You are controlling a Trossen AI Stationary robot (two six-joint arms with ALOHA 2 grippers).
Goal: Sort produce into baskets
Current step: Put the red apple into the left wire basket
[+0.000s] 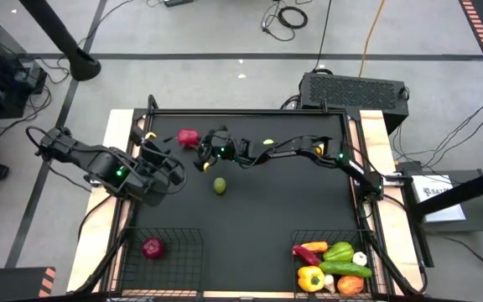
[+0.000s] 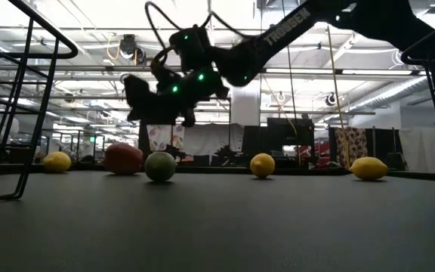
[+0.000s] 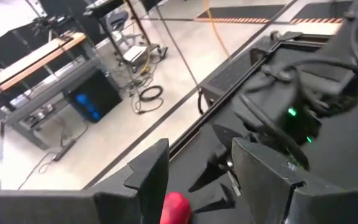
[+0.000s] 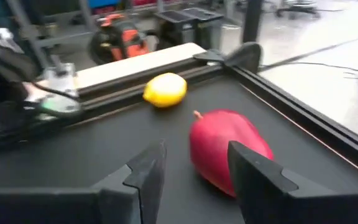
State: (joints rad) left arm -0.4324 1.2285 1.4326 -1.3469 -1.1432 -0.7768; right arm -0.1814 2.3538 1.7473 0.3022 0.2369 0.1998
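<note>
A red fruit (image 1: 189, 137) (image 4: 229, 152) lies on the black mat near the far left corner. My right gripper (image 1: 201, 144) (image 4: 194, 168) is open, its fingers level just short of the fruit. A lemon (image 4: 165, 89) (image 1: 152, 134) rests by the far left edge, and two lemons (image 2: 262, 165) (image 2: 368, 168) lie farther right. A green lime (image 1: 220, 185) sits mid-table. My left gripper (image 1: 174, 172) (image 3: 197, 180) hangs open and empty over the left side. The left basket (image 1: 174, 239) holds a purple-red onion (image 1: 152, 247). The right basket (image 1: 296, 239) holds several vegetables.
A raised black frame (image 1: 250, 111) borders the mat. A black grilled box (image 1: 355, 88) stands beyond the far right corner. My right arm (image 1: 292, 149) stretches across the far half of the table. Bare mat lies between the two baskets and around the lime.
</note>
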